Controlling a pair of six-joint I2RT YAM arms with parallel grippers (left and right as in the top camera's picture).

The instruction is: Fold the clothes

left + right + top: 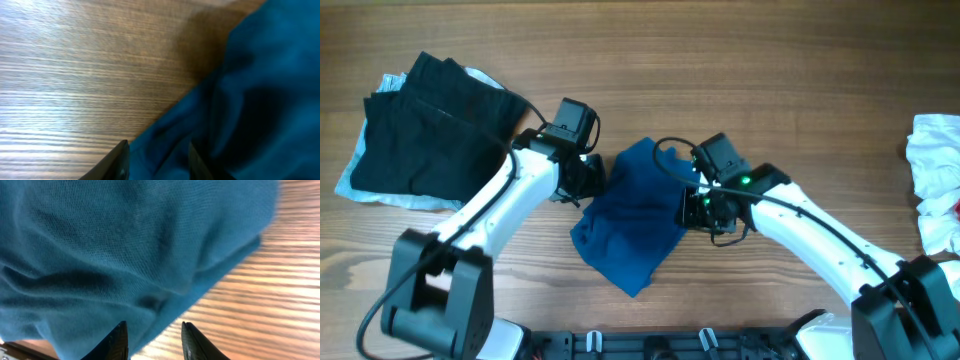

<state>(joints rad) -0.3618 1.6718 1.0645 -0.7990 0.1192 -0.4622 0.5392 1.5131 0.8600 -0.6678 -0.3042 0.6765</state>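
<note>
The clothes number four pieces that I can count on the table (770, 80). One is a plain deep-blue garment (630, 225), rumpled and lying in the middle between the two arms. One is a black garment (430, 125) spread flat at the far left corner, and a pale blue piece (395, 200) peeks out from beneath its edges. The fourth is a white-and-red garment (935, 160), bunched at the right edge, well apart from the rest.

Both arms reach in to the blue one, one to each side. The left gripper (588, 178) sits at its upper left edge. Seen from the left wrist, that gripper (157, 147) has its two fingers apart, and the blue cloth (260, 100) lies in the gap and runs off to the right, with bare wood to the left. The right gripper (698, 207) is at the garment's right side. Its own camera shows the right gripper (152, 327) with fingers parted too. Folds of blue cloth (125, 240) fill most of that view, and the cloth's edge crosses the space between the fingers. Neither pair of fingers is closed tight on the cloth.
</note>
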